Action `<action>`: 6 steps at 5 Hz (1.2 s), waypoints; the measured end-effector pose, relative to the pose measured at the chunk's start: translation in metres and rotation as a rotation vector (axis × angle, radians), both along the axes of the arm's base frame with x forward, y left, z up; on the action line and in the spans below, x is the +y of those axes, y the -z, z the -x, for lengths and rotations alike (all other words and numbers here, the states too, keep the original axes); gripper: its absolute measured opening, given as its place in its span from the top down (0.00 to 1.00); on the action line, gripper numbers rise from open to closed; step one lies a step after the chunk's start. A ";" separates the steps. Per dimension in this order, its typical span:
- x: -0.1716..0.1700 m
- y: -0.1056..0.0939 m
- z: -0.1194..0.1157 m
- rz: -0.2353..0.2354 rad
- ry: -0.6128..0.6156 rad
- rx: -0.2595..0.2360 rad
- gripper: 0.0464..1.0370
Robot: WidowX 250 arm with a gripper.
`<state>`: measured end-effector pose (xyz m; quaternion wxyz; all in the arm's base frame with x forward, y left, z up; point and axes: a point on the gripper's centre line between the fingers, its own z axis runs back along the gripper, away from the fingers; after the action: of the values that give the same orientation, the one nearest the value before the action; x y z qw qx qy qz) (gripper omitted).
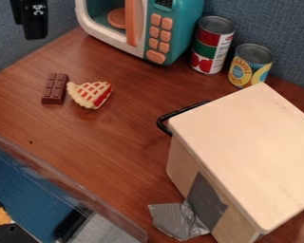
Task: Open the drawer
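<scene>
The gripper (35, 23) hangs at the top left corner, black, well away from the wooden box and over the far left end of the table. At the right stands the light wooden box (246, 147) that holds the drawer. A black handle (169, 118) sticks out from the box's upper left side, just below the top's edge. That handle side faces away from the camera, so the drawer front is hidden and how far it stands out cannot be told.
A chocolate bar (55, 88) and a toy pie slice (90, 94) lie left of the handle. Behind stand a teal toy microwave (183, 23) and two cans (212, 45). Silver tape (178, 220) hangs by the box's lower corner; a clear-walled bin (65, 190) borders the lower left.
</scene>
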<state>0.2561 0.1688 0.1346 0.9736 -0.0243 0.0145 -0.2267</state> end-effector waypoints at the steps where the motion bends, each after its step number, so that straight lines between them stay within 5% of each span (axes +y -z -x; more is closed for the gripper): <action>1: -0.001 0.008 0.001 0.011 -0.004 0.020 0.04; 2: -0.030 0.026 0.002 0.034 0.010 0.015 0.04; 5: -0.109 0.046 -0.020 0.051 0.017 -0.138 0.04; 6: -0.130 0.052 -0.029 0.105 -0.015 -0.136 0.04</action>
<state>0.2848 0.0392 0.0831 0.9714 -0.0600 -0.0640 -0.2208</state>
